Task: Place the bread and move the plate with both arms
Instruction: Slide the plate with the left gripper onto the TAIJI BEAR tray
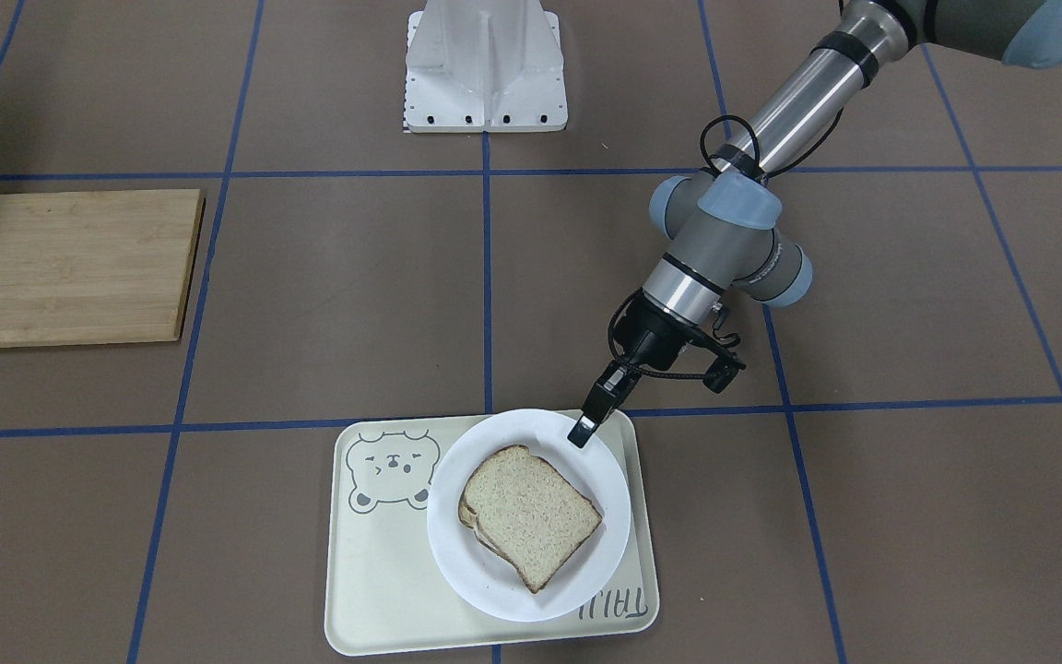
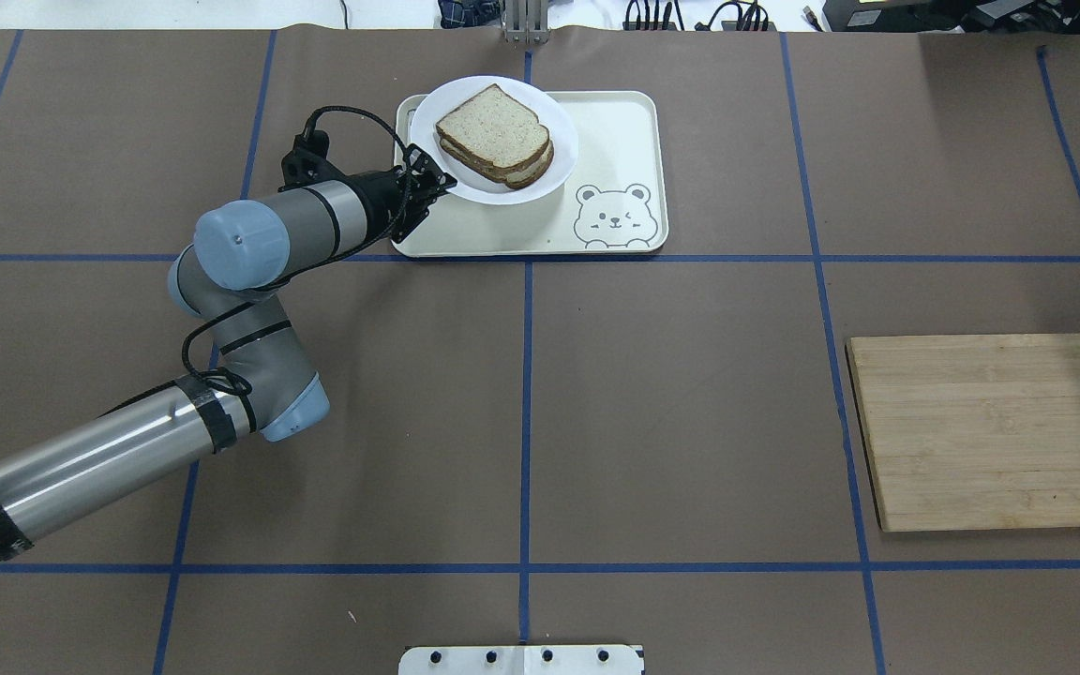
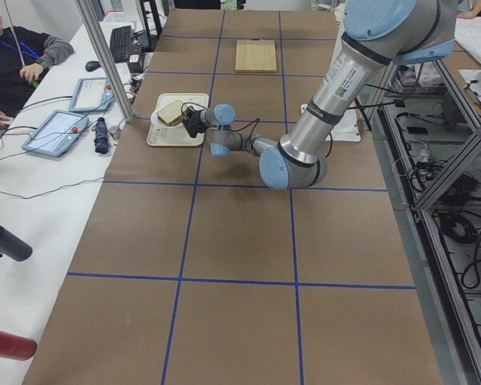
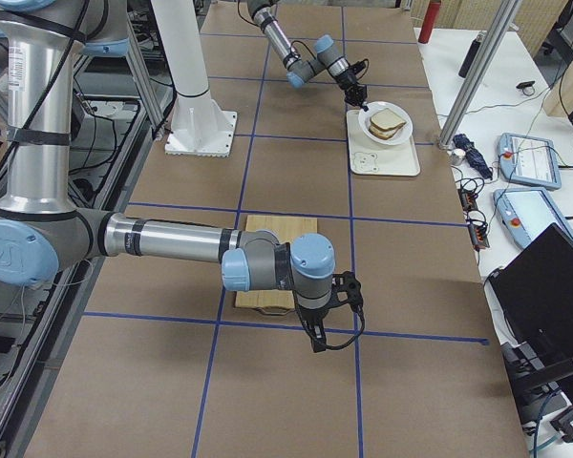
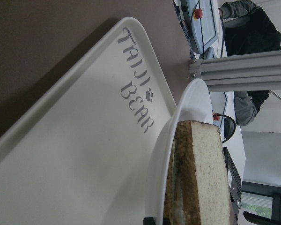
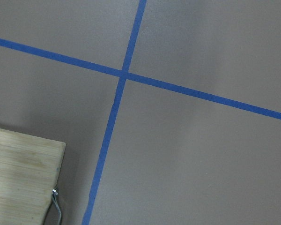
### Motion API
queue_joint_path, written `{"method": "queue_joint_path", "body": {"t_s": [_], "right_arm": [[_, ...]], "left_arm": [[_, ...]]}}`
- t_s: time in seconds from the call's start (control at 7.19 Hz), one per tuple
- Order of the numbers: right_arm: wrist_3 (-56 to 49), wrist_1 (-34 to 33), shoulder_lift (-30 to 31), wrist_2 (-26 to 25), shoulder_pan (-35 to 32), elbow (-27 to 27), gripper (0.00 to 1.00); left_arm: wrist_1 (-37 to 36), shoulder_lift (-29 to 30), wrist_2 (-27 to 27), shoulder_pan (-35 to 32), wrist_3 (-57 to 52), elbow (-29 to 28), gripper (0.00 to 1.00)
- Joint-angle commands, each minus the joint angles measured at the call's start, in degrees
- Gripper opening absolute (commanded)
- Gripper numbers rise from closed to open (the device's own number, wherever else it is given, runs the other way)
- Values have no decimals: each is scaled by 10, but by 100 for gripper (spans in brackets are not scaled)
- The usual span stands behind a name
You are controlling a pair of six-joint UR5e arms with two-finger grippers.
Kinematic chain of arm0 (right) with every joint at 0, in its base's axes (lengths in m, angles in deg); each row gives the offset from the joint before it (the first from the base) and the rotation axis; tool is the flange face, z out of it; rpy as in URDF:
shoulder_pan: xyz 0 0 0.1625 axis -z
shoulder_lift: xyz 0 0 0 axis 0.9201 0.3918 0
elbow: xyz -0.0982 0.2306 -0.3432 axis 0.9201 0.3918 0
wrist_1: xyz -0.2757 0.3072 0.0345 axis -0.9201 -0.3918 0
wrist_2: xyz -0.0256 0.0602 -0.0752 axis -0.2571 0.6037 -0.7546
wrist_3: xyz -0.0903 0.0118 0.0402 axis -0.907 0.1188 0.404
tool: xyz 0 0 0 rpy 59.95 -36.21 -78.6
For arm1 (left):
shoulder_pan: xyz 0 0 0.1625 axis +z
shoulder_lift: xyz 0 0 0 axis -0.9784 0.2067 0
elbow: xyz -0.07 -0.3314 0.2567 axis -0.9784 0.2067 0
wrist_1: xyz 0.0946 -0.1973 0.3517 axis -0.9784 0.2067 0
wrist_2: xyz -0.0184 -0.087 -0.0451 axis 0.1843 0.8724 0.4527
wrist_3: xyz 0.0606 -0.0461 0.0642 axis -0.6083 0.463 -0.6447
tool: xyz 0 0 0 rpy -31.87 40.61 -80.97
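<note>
Touched the left fingers (image 1: 595,402) to the rim of the white plate (image 1: 476,581).
Found the bread (image 1: 531,515) lying topmost on that plate, over a second slice (image 2: 528,172), with the plate held up above the cream bear tray (image 1: 374,572), at the end away from the drawing. Saw the left fingers drawn narrow at the rim, clamped on it. Hung the right fingers (image 4: 315,336) above the bench (image 1: 328,295) just beside the bamboo cutting board (image 4: 277,229); could not tell their opening.
</note>
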Motion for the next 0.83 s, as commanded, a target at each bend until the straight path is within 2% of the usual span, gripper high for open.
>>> {"method": "queue_joint_path", "body": {"t_s": [0.0,0.14,0.28,0.42,0.56,0.7], "right_arm": [[0,-1,-6,0,1,3,100],[0,-2,-7,0,2,4,100],[0,-2,-7,0,2,6,100],[0,-2,-8,0,3,7,100],[1,-3,-15,0,3,11,100],[1,-3,-18,1,3,15,100]], "left_arm": [[-3,29,-1,2,-2,-32,0],[-6,33,-1,5,-3,-30,0],[-23,38,-1,11,-34,-25,28],[-23,35,-1,20,-85,-18,78],[-23,33,0,21,-105,-2,99],[-25,23,18,14,-125,37,99]]}}
